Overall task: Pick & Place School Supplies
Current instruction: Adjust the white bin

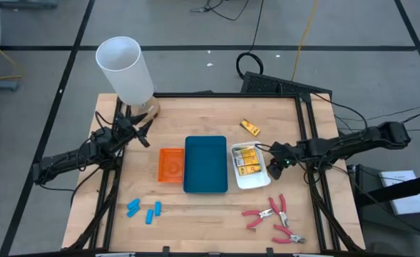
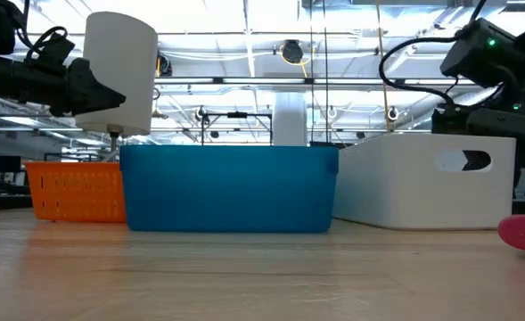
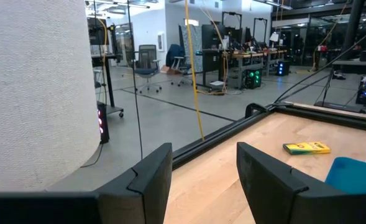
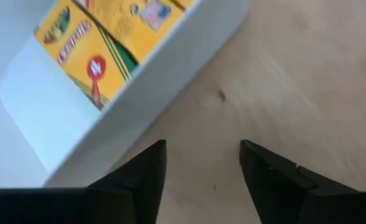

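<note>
Three yellow packets (image 1: 246, 160) lie inside the white tray (image 1: 252, 180), and they show again as crayon packets (image 4: 86, 46) in the right wrist view. One more yellow packet (image 1: 249, 127) lies flat on the wood at the far right. Four light-blue pieces (image 1: 144, 210) lie near the front left, and pink-handled pliers (image 1: 272, 218) near the front right. My right gripper (image 4: 202, 149) hovers open just right of the white tray, pointing steeply down at bare wood. My left gripper (image 3: 204, 155) stands open and level at the far left, beside the white cylinder (image 1: 126, 69).
A blue tray (image 1: 205, 164) and an orange tray (image 1: 170, 165) stand side by side at mid-table, left of the white tray. The tall white cylinder stands at the far left corner. Bare wood lies between the trays and the table's front edge.
</note>
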Robot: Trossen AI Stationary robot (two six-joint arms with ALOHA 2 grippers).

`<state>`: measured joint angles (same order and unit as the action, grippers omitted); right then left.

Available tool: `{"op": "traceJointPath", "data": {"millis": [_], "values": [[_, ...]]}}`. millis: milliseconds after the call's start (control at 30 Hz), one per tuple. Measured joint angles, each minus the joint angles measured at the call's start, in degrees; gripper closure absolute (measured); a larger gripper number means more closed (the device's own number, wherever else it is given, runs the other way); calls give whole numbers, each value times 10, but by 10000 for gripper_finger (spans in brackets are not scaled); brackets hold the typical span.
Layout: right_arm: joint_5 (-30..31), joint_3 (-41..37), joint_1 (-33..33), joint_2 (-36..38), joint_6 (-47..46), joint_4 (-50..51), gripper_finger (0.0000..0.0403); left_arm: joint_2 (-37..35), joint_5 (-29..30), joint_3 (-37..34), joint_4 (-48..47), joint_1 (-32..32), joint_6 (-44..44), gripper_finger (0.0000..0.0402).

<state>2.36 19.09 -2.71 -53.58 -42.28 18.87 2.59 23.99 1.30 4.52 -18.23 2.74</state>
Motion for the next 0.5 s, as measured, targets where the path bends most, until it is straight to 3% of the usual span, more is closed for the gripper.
{"op": "traceJointPath", "data": {"millis": [233,500], "values": [[-7,-1,0,0,35,-122,269,0,0,0,0,0,0,220],[-25,-1,0,-28,53,-179,292,0,0,0,0,0,0,220]]}}
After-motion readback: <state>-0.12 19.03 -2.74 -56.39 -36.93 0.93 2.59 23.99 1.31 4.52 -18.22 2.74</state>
